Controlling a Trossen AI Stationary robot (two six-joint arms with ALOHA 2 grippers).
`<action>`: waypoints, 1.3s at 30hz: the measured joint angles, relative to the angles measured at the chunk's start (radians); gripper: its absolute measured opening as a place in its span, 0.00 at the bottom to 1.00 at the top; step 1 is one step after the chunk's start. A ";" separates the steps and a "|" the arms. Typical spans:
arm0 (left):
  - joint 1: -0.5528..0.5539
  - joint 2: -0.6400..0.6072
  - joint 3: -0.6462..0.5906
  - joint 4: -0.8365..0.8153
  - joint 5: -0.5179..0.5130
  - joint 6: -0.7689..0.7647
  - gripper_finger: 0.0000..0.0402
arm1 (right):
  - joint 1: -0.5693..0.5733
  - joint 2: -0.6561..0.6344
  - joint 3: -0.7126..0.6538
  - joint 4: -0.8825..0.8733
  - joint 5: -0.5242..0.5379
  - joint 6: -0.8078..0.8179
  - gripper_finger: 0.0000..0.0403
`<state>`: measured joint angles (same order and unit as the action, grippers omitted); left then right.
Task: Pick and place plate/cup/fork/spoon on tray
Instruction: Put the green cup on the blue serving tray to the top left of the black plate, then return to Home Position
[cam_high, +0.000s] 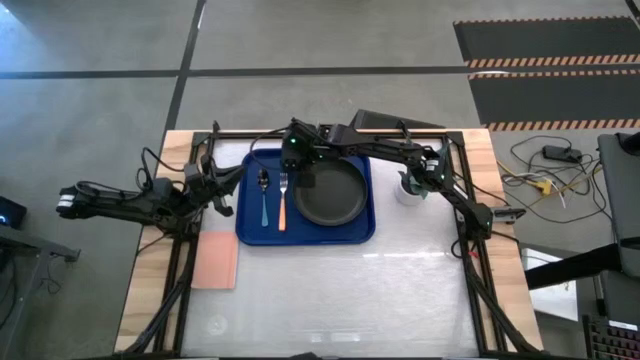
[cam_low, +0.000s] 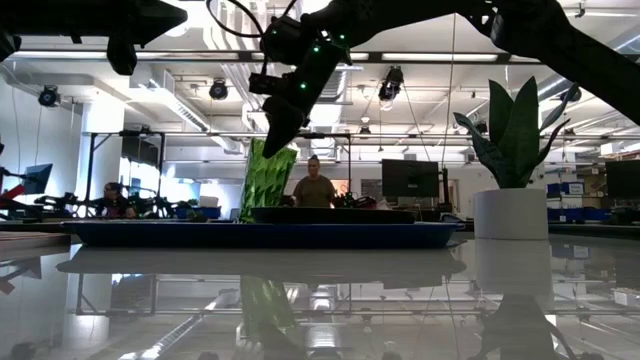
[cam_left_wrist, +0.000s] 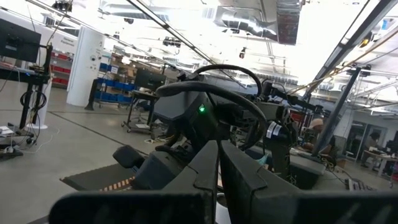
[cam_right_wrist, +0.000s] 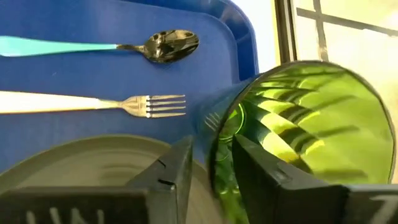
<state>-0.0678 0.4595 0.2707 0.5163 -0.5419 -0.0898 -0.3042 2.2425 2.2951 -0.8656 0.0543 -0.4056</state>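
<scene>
Right gripper (cam_right_wrist: 211, 171) fingers open around the cup (cam_right_wrist: 298, 130) rim, one inside, one outside. Cup sits at the tray (cam_high: 355, 232) 12 o'clock edge, beside the plate (cam_high: 332, 192), fork (cam_high: 282, 200) and spoon (cam_high: 264, 195). Left gripper (cam_left_wrist: 217, 180) fingers together, above the table's 9 o'clock side.

High overhead, low table-level; both share tray (cam_high: 305, 232), probably.

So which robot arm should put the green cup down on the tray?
The right one. Its tool is already releasing the cup on the blue tray, beside the plate. The left tool is over the table's left side.
</scene>
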 joint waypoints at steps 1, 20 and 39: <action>0.000 0.000 0.000 0.000 0.000 0.000 0.00 | -0.001 0.000 0.000 0.005 0.000 0.006 0.26; 0.000 0.000 0.001 0.000 -0.007 0.000 0.00 | -0.004 -0.002 0.001 0.067 0.001 0.029 0.33; 0.000 0.000 0.001 0.000 0.001 0.000 0.00 | -0.001 -0.039 0.002 0.103 -0.001 0.048 0.39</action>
<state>-0.0680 0.4595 0.2718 0.5159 -0.5411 -0.0898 -0.3056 2.2036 2.2967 -0.7628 0.0532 -0.3578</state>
